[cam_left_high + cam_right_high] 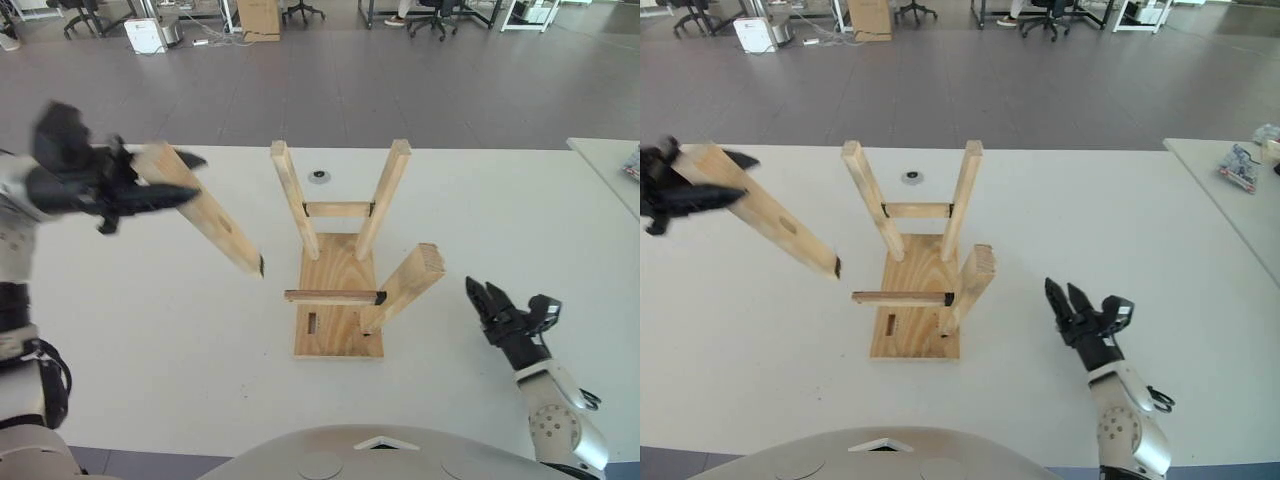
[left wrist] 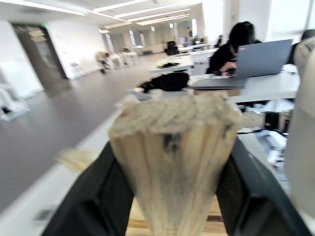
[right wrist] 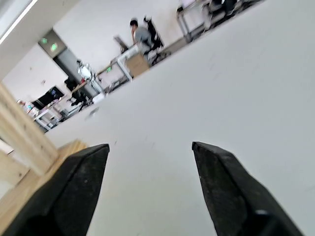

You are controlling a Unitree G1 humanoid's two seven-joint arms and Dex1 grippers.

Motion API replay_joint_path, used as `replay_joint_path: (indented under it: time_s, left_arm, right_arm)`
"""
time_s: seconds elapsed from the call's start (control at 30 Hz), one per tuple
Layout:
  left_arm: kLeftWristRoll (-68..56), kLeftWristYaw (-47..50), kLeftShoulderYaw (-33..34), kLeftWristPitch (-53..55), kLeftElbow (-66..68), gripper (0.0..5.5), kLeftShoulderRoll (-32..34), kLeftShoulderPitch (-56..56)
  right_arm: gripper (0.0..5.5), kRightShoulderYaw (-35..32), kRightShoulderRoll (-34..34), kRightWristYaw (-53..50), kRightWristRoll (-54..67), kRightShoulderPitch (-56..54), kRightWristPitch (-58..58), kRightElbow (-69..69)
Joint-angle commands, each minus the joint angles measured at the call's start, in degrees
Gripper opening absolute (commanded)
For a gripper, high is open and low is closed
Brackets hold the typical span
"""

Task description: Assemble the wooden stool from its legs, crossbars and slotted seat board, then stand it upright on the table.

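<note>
Left gripper is clamping the upper end of the loose fourth leg. It is holding the leg tilted in the air over the left part of the table, dark lower tip pointing toward the stool. Right gripper is sitting low with fingers partly open and empty, to the right of the seat board.

The seat board is lying flat with three legs standing up from it. The far crossbar is joining two of them. The near crossbar is reaching out with its left end free, above the vacant slot.

Judgement: the last leg is being brought in for seating.
- The leg is needing to come upright over the vacant slot before any downward pressure.
- Its side is needing to line up with the free crossbar end.
- Pressing at a tilt is risking a jam or a levered-out crossbar.
- The right gripper is well placed for steadying the board against sliding.
</note>
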Motion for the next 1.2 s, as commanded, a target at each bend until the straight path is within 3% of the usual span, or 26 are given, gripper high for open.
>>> replay_joint_path:
  time_s: [0.03,0.3,0.57,1.2]
  left_arm:
    - [0.4,-1.0,1.5,-3.8,-5.8,2.04,-2.3,7.2]
    - [-4.2,1.5,7.0,-1.5,-9.3,2.04,-4.3,13.2]
    - [-5.6,5.4,7.7,-0.3,-16.8,2.04,-7.7,20.0]
    - [0.6,4.4,1.4,-7.4,-12.7,2.04,-11.6,21.3]
  right_arm:
    - [3.16,0.5,-1.0,0.6,-0.6,-1.4,-0.5,1.1]
    - [3.16,3.5,-4.1,2.0,-0.6,-6.1,2.4,2.3]
    - [3.16,2.1,-7.1,2.2,0.8,-11.1,4.5,4.1]
    - [3.16,3.7,-8.3,3.7,0.8,-15.7,6.1,6.7]
